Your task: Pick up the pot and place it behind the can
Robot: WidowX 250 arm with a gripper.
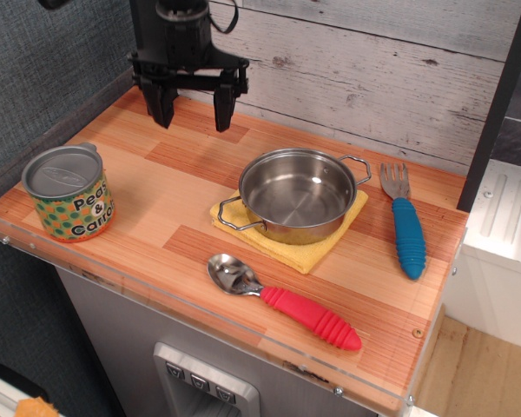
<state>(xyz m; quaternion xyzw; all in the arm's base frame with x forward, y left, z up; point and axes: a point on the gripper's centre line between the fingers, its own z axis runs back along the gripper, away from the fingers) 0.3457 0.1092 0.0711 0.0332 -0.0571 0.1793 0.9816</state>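
pot (297,193) upright, handles front-left to back-right

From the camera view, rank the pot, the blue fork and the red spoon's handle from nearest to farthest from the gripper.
1. The pot, on the yellow cloth, front-right of the open gripper.
2. The blue fork, at the right, past the pot.
3. The red spoon's handle, by the front edge, farthest.
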